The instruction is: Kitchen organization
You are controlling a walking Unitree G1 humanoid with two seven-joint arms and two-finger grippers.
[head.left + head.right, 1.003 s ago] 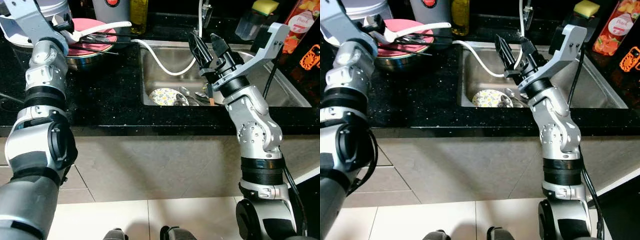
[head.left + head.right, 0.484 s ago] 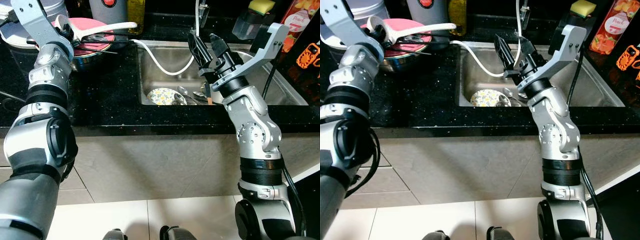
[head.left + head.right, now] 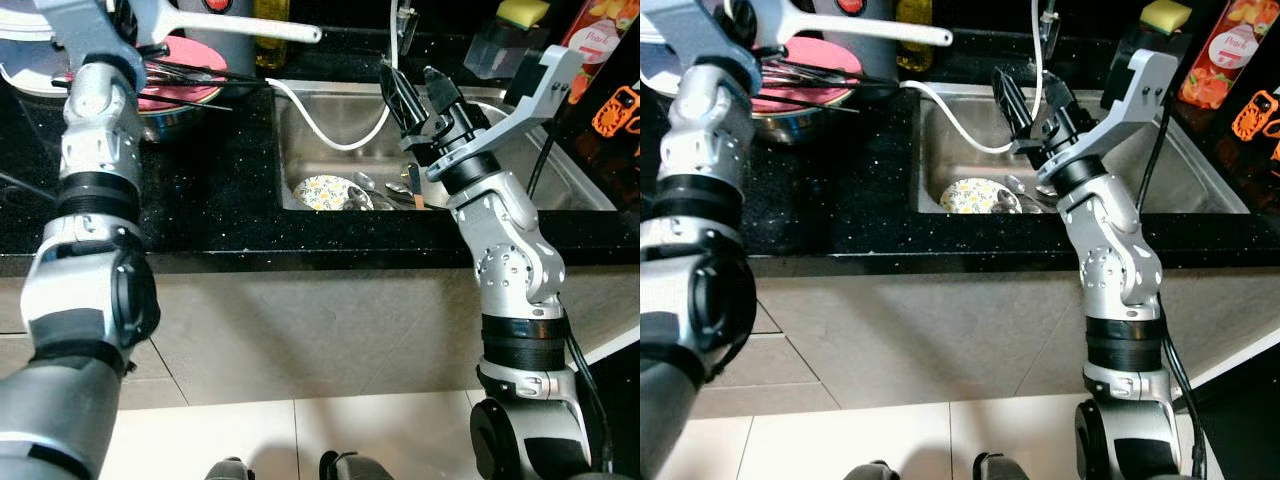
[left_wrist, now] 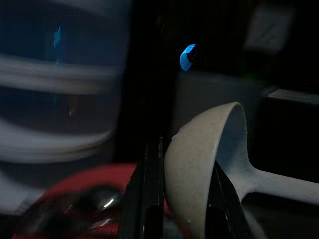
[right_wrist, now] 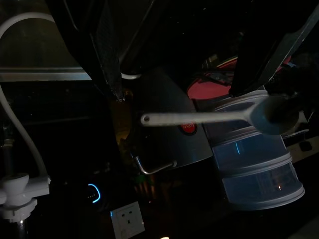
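at upper left, the left gripper [image 4: 182, 199] clamped the long white plastic ladle [image 3: 855, 26] above the pink-lined steel bowl [image 3: 800, 95]. right gripper [image 3: 1032, 95] hovered, fingers wide, over the steel sink [image 3: 1180, 180].

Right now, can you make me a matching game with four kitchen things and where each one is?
Things:
1. white ladle
2. flowery plate
3. yellow sponge
4. pink plate

Places:
A. down in the sink
B. on the metal bowl
C. held up by the left gripper
D. on top of a holder behind the sink

Pairs: 1-C, 2-A, 3-D, 4-B
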